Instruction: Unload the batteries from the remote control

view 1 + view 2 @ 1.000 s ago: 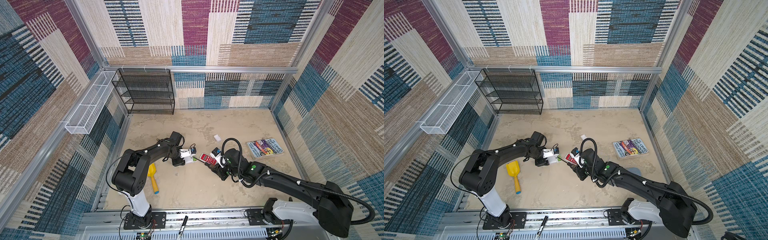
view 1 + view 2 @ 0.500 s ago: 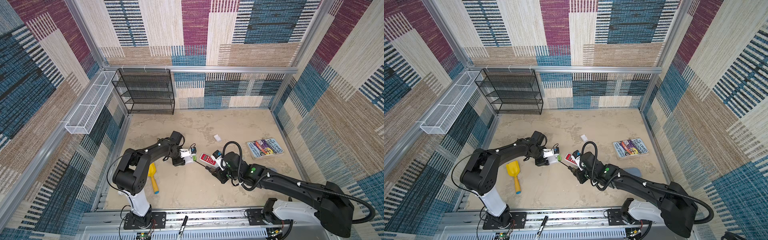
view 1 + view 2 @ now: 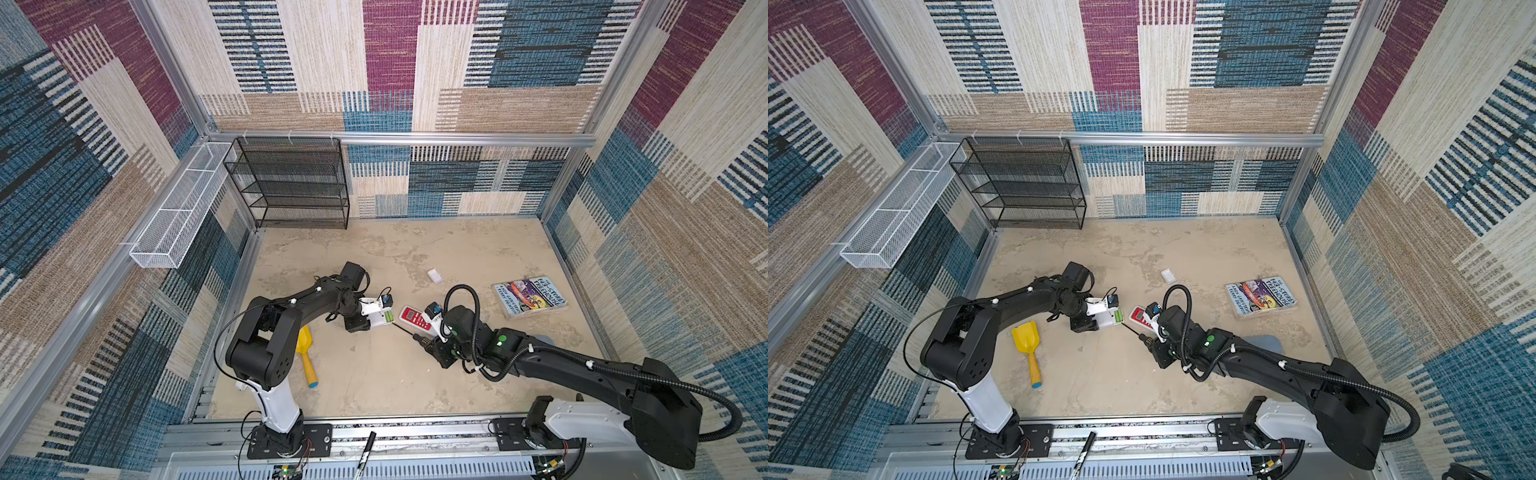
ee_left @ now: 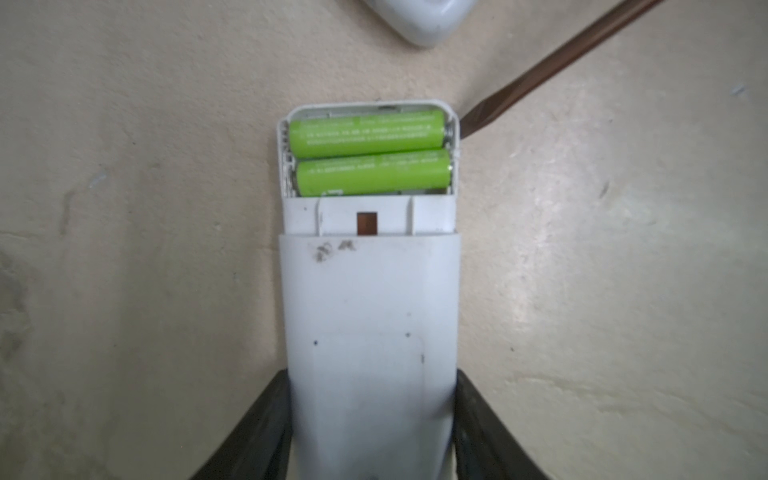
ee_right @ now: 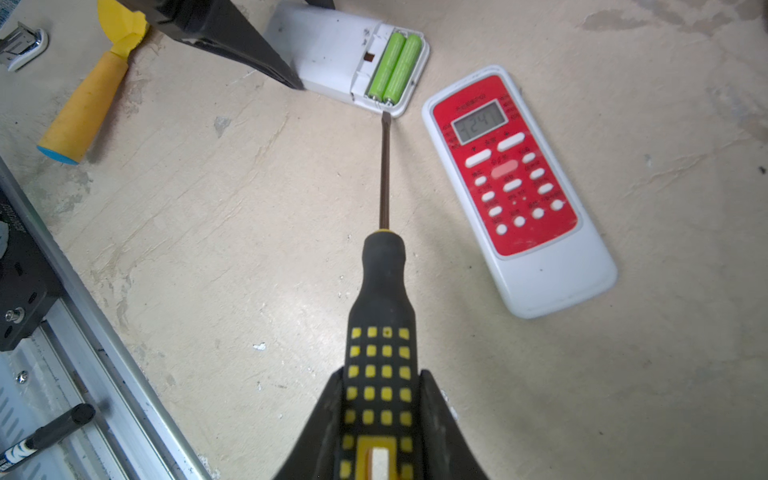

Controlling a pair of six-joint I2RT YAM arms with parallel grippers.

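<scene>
The left gripper [image 4: 372, 419] squeezed the white remote [image 4: 370, 299] by its sides, jaws half apart. The remote lay back up on the table [image 3: 374, 382]. Two green batteries [image 4: 365, 135] sat in its open end. The right gripper [image 5: 380, 415] pinched a screwdriver [image 5: 382, 299] by the handle, and the tip sat right at that end's edge. A red remote [image 5: 515, 187] lay just beside the tip, crowding it. A yellow shovel [image 3: 305, 353] lay by the left arm. A book [image 3: 530, 297] and a small white piece [image 3: 435, 275] lay well apart. The table's front was bare.
</scene>
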